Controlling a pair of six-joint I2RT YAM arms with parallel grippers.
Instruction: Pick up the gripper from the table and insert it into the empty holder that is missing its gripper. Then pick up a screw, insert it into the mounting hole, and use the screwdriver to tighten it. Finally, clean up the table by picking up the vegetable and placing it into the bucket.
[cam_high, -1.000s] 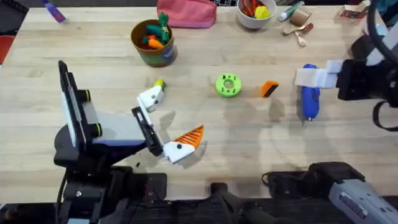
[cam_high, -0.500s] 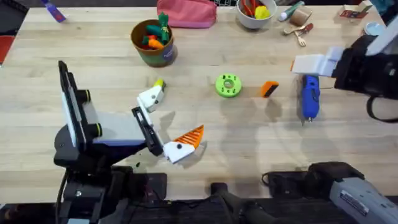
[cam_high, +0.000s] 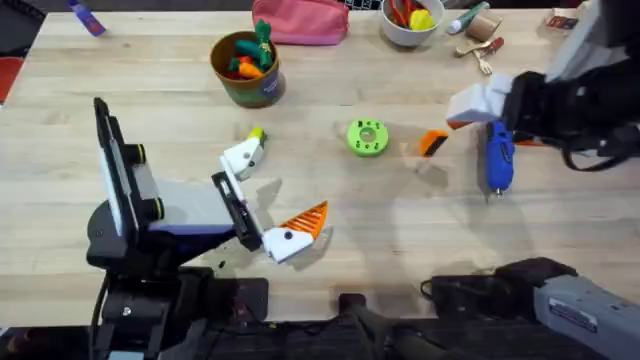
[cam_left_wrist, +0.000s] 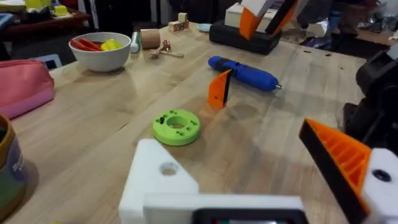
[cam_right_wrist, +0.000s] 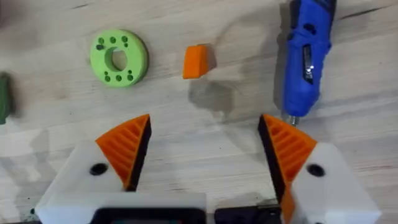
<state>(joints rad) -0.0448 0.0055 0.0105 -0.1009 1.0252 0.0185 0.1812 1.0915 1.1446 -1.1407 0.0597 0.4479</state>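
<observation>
**Right arm over the loose orange fingertip: first step, before the pick**

Right gripper (cam_right_wrist: 202, 158): fingers spread wide, nothing between them, both orange ribbed pads in place. In the overhead view it hangs above the table (cam_high: 330, 230) at the right, just beside the screwdriver.

The fingertip (cam_right_wrist: 196, 61): small orange wedge, lying free on the wood, ahead of the open fingers and roughly centred between them. Not touched.

The screwdriver (cam_right_wrist: 306, 56): blue, lying flat just beside the wedge, bit end near one pad of the right gripper.

Green disc (cam_right_wrist: 119, 57): round, holed, on the wedge's other side, apart from it.

Left gripper (cam_high: 275, 200): resting low at the left of the table, fingers apart. One finger carries an orange pad; the other is the empty holder (cam_left_wrist: 158, 180), a bare white block with its mounting hole showing.

The bucket (cam_high: 246, 68): far side of the table, toy carrots inside. The vegetable (cam_high: 257, 135): apparently the small yellow-green piece just beyond the bare finger.

Step in hand: fetching the wedge. Next move, as judged: descend over the wedge, keep clear of the screwdriver, close on its sides, then carry it across to the bare white block. Screw not identifiable.
</observation>
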